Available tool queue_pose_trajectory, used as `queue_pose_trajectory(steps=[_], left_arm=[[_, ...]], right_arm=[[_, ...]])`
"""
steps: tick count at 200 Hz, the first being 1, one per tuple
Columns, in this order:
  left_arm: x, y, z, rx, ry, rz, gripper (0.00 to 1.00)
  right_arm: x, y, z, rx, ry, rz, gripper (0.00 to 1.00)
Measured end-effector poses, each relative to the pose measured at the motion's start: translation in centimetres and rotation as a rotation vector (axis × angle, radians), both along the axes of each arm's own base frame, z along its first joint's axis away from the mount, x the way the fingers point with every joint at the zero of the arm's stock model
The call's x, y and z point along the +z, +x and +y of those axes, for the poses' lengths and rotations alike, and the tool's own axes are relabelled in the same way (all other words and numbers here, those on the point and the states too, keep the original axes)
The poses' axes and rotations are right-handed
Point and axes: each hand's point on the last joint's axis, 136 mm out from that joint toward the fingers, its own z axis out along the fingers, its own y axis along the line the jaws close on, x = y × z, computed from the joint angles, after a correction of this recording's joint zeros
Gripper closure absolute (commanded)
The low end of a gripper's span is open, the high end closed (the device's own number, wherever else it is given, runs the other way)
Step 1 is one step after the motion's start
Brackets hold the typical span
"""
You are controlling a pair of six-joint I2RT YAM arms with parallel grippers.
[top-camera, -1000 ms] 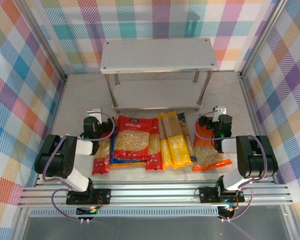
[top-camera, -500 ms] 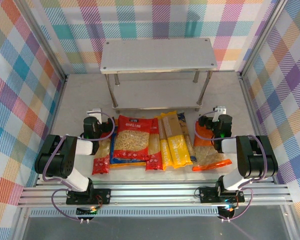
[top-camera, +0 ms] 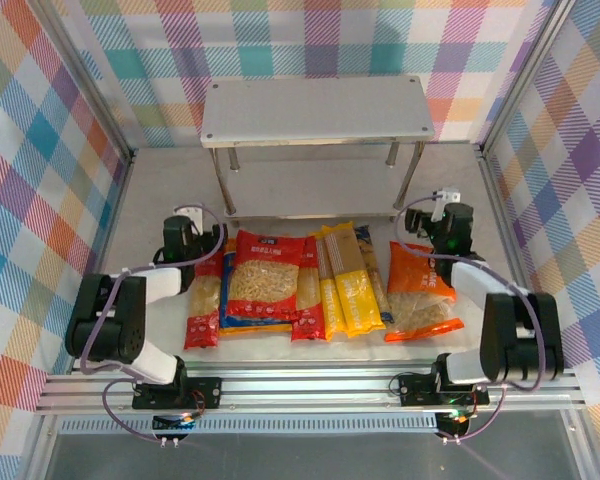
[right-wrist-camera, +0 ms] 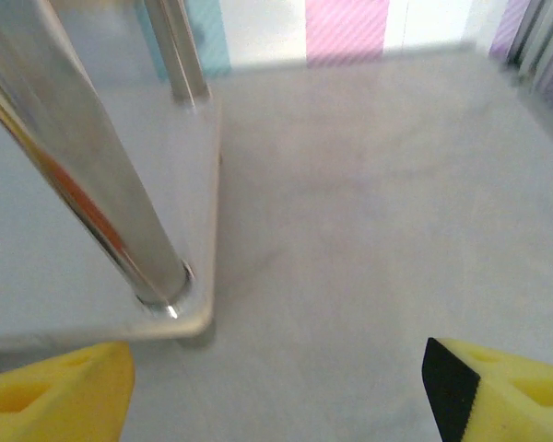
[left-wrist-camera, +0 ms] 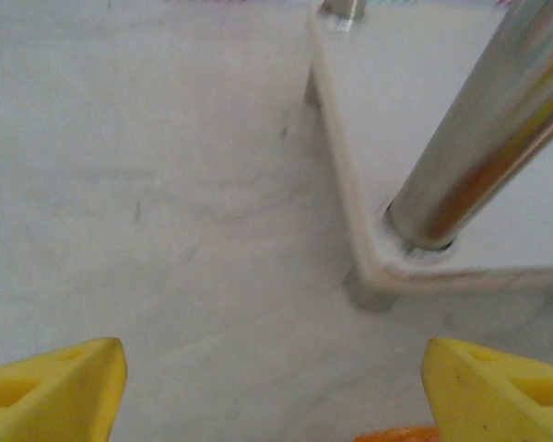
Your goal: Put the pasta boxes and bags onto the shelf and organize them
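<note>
- Nearest you, the packs lay flat in a row on the pale grey table (top-camera: 150,200) between the arm bases: a wide red bag with a clear window (top-camera: 263,278), long narrow yellow boxes (top-camera: 345,285) and an orange pillow-shaped bag (top-camera: 420,290). Though several overlapped, each could probably be taken singly.
- Just beyond, your left gripper (left-wrist-camera: 276,391) held its yellow fingers wide apart and empty over bare table, near the front left leg.
- Your right gripper (right-wrist-camera: 276,391) was spread likewise, empty, by the front right leg, seemingly readied for broad packs.
- Farthest stood the two-tier shelf of pale grey boards on thin metal legs (top-camera: 315,110), with no pack on it yet.
</note>
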Motion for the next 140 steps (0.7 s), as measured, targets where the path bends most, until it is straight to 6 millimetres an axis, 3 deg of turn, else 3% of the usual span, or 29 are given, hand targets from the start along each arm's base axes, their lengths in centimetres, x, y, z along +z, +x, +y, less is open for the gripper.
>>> queue_pose_trajectory(steps=[26,58,82,103,140], left_arm=[[4.3,-0.1,-0.5,-0.011,-0.054,-0.044,0.23],[8.2,-1.5,-2.3,-0.002,-0.159,-0.057,0.23],[10.0,-3.2,-6.1,-0.058,-0.208,-0.031,0.22],[10.0,-5.2,-8.6,-0.095,-0.235,0.022,0.16],[8.5,-8.2,-9.5,-0.091,-0.245,0.132,0.17]], right_arm=[[4.3,-1.3,0.6,0.023,0.039,-0.023,0.14],[5.6,-3.6,3.0,0.088,0.096,0.081,0.11],[5.5,-6.2,6.6,0.179,0.133,0.19,0.1],[4.5,-9.0,9.6,0.251,0.143,0.303,0.1],[1.0,-14.1,13.8,0.332,0.129,0.521,0.1]])
